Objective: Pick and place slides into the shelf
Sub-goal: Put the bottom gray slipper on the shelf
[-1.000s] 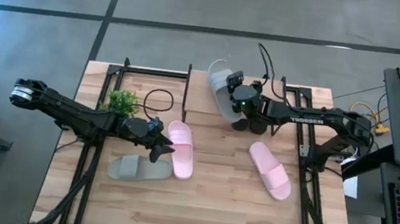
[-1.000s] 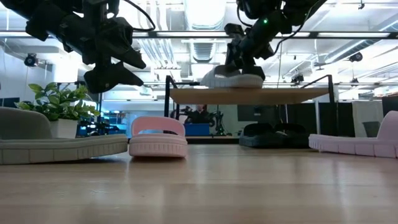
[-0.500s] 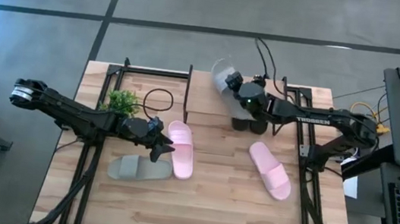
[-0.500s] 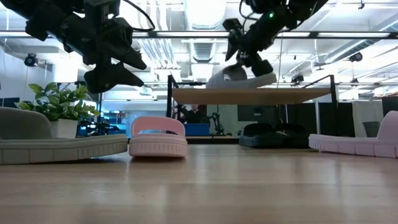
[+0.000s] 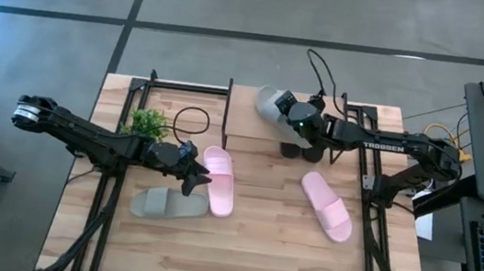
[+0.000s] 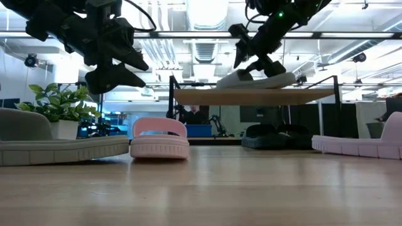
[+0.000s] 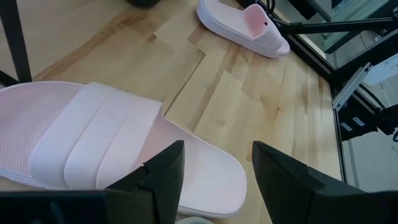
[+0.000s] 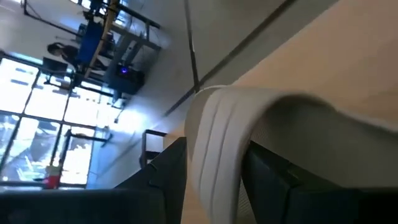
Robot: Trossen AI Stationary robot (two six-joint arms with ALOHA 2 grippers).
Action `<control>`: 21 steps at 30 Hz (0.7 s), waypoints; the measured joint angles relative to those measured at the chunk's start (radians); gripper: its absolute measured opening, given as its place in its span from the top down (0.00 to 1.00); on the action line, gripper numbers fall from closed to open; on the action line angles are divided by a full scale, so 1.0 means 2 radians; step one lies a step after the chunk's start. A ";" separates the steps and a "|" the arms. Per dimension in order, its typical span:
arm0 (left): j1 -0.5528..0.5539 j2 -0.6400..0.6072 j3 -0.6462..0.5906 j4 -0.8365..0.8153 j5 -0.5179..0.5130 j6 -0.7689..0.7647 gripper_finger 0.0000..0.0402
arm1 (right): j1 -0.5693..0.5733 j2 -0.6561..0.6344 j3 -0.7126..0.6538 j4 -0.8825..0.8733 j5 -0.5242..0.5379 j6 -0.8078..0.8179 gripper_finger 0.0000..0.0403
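From above, we note the right claw [image 5: 292, 121] over the grey slide [image 5: 271, 103] on the shelf [image 5: 244, 122]. At table level, its jaws stand apart astride the strap; lifting could snag and tip it. The left claw [image 7: 214, 171] hovers released above a pink slide [image 7: 106, 149].

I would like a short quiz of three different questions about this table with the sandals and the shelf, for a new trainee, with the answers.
1. True or false: the light grey slip-on sandal on the small rack with a light wooden plank top lies flat.
2. Which sandal lies under the left gripper? A) pale pink sandal B) black C) light grey
3. How many pale pink sandals lie on the large wooden table?

Key:
1. False: it is tilted, and the right gripper is at its strap.
2. A
3. Two; the other pink sandal lies towards the right arm's side.
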 joint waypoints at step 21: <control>0.000 0.000 0.000 0.000 0.000 -0.001 0.57 | -0.004 -0.020 0.001 -0.070 -0.097 -0.065 0.67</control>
